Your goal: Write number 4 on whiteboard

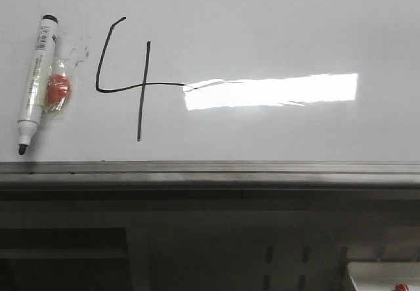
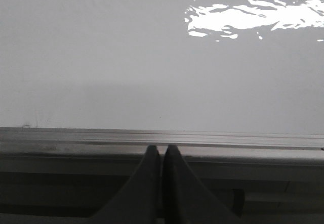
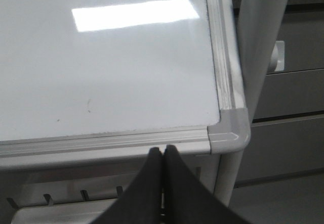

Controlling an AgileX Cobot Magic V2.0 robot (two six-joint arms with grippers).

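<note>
The number 4 [image 1: 134,81] stands complete on the left part of the whiteboard [image 1: 275,28]. The marker [image 1: 35,81], left of it, looks light, stiff and slippery, so mid-barrel seems the best hold. The left gripper [image 2: 163,150] and right gripper [image 3: 163,152] are both closed on nothing, by the near rail.

A bright rectangular glare patch lies on the glossy whiteboard [image 1: 262,28], right of the number 4 [image 1: 131,81], washing out its crossbar's end. Lighting is flat and greyish. Below the board's near edge everything falls dim and shadowed. Both wrist views look soft.
</note>
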